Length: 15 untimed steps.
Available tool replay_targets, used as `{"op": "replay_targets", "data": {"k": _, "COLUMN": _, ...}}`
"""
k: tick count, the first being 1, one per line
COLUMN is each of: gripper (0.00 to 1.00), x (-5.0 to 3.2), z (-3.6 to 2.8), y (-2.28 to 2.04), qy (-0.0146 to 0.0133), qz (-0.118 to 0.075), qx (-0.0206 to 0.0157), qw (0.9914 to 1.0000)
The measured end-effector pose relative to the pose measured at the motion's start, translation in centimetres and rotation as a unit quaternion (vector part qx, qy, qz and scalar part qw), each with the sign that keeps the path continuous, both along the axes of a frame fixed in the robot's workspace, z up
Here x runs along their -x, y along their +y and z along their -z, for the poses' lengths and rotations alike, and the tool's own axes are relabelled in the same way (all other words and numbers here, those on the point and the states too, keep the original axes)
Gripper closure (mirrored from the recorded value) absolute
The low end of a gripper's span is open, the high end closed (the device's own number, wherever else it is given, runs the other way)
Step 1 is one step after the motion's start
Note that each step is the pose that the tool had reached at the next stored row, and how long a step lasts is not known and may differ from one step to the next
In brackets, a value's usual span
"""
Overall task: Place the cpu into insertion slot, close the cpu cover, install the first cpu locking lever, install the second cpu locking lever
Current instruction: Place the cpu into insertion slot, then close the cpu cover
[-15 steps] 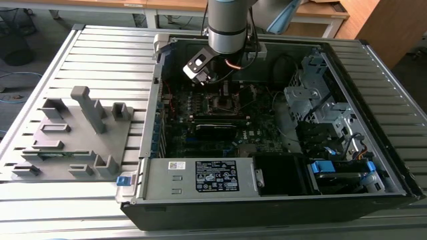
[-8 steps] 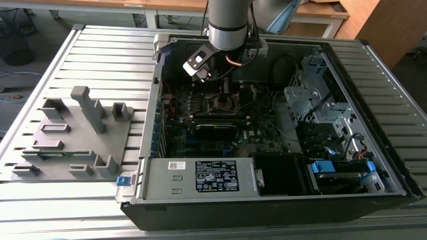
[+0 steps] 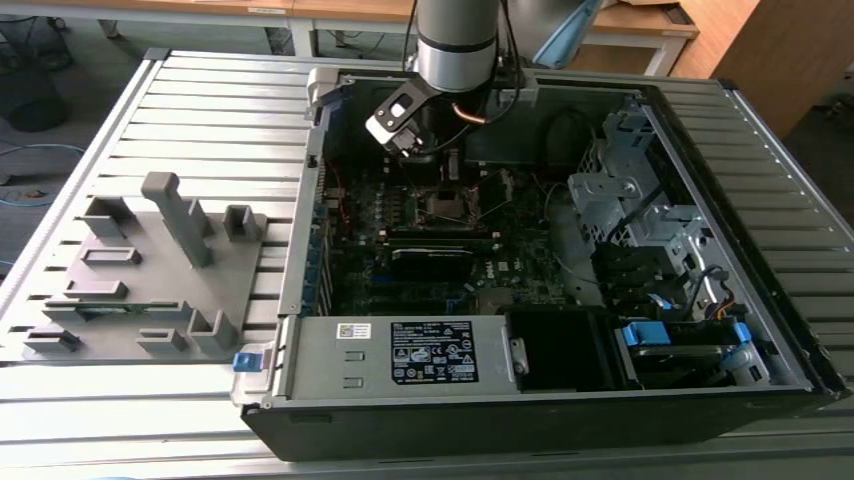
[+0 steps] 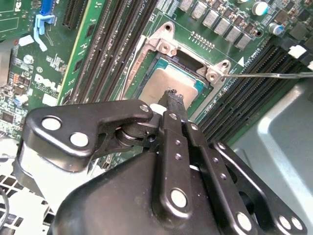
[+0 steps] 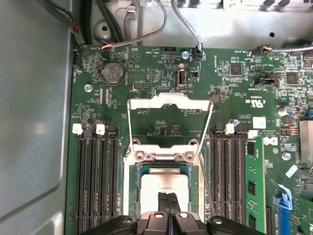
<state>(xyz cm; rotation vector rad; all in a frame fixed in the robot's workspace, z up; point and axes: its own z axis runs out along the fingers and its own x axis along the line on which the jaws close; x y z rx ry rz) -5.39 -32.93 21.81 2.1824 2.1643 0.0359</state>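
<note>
First wrist view: black pincer closed, empty, tips over dull grey square cpu seated in silver-rimmed insertion slot

Desk: light grey metal top, ribbed with long parallel grooves. Two things sit directly on it. An open desktop computer case lies on its side with the side panel off and takes up the middle and the exterior view's right. A grey moulded fixture plate with upright posts and low blocks lies flat at the exterior view's left, just beside the case. Its tallest post stands near the plate's middle.
</note>
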Motion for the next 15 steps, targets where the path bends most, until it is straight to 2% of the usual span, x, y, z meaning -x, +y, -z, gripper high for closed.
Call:
{"op": "replay_targets", "data": {"k": 3, "gripper": 0.9, "x": 0.0, "z": -0.27, "y": 0.0, "qy": 0.0, "qz": 0.0, "qx": 0.0, "qw": 1.0}}
{"op": "replay_targets", "data": {"k": 15, "gripper": 0.9, "x": 0.0, "z": -0.44, "y": 0.0, "qy": 0.0, "qz": 0.0, "qx": -0.0007, "qw": 1.0}}
